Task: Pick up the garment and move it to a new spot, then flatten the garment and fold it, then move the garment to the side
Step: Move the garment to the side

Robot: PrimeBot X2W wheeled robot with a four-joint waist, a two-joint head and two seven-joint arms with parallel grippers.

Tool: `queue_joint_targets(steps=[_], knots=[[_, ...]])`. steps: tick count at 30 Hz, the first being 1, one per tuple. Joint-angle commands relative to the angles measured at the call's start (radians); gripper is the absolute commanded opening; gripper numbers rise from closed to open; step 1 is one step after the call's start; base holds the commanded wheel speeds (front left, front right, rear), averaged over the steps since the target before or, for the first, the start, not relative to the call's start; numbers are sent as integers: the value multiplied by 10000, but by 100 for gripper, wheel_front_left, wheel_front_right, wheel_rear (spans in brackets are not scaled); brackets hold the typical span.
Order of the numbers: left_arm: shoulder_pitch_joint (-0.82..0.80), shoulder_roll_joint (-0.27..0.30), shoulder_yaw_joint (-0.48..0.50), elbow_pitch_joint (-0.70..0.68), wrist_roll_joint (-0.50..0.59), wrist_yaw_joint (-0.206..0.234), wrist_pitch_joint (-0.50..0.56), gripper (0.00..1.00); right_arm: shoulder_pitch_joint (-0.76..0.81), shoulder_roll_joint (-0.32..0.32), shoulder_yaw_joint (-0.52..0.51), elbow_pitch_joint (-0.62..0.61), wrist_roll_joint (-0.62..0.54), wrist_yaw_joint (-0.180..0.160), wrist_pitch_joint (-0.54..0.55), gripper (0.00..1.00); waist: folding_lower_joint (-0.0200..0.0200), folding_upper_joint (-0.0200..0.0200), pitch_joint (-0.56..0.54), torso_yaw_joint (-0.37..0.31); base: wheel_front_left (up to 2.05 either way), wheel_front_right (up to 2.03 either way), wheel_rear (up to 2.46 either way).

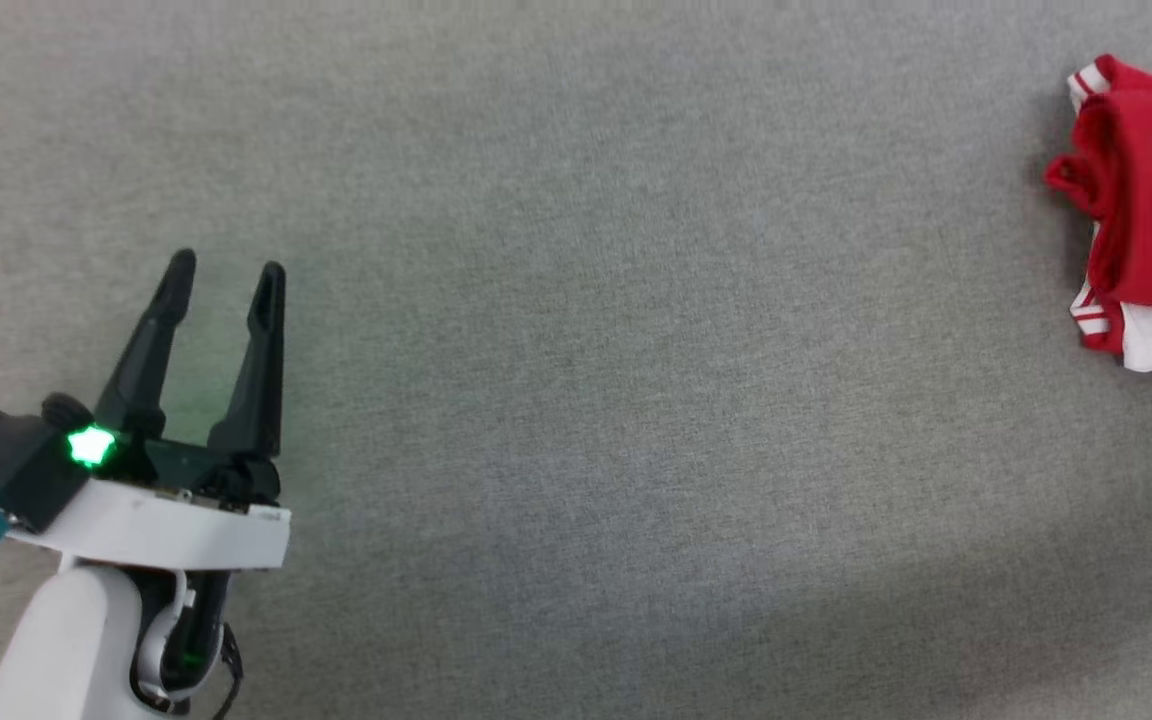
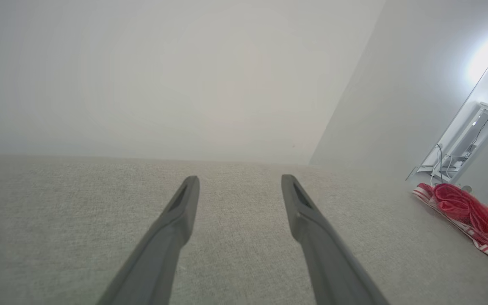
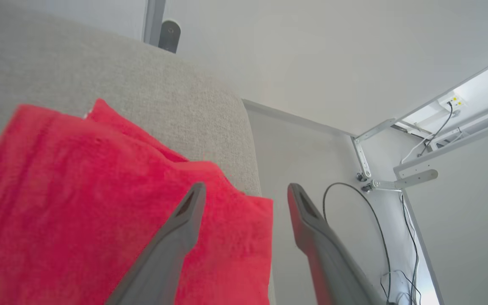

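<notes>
The garment [image 1: 1151, 210], red with white and striped trim, lies folded in a small bundle at the far right edge of the grey table in the head view. The left wrist view shows the garment [image 2: 464, 212] far to the right. My left gripper [image 1: 226, 275] hovers open at the lower left, far from it, with nothing between its fingers [image 2: 182, 207]. In the right wrist view my right gripper [image 3: 246, 190] stands open just over the garment [image 3: 79, 203], near the table's edge, its jaws apart and holding nothing.
The grey fabric table top [image 1: 586, 350] stretches wide between the left gripper and the garment. Beyond the table's edge the right wrist view shows floor, a white metal frame [image 3: 396, 173] and loose cables [image 3: 375, 220].
</notes>
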Motion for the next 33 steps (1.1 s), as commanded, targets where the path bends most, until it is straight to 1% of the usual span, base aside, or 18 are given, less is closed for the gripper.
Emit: queue_joint_targets(steps=[1,10,15,18,24,33], knots=[[176,-56,74,57,-45,-31,17,100,115,67,-62,-48,44,-10,-189,100,0,0,-472,205,0,0,0],[1030,-275,394,378,-137,-31,17,100,1291,311,-128,-682,225,-10,-1389,100,0,0,-2040,816,0,0,0],[1775,-343,700,579,-127,-31,17,100,2236,598,-393,-1202,383,-10,-2124,100,0,0,-3048,1153,0,0,0],[2277,-396,945,615,-113,-31,17,100,2901,887,-716,-1540,300,-10,-2535,100,0,0,-3578,1312,0,0,0],[3256,-460,1448,618,-147,-31,17,100,4290,1754,-1550,-2381,-62,-10,-3120,100,0,0,-4384,1513,0,0,0],[4228,-516,2032,457,-232,-31,17,100,6086,3011,-2423,-3867,-793,-10,-3246,100,0,0,-4815,1686,0,0,0]])
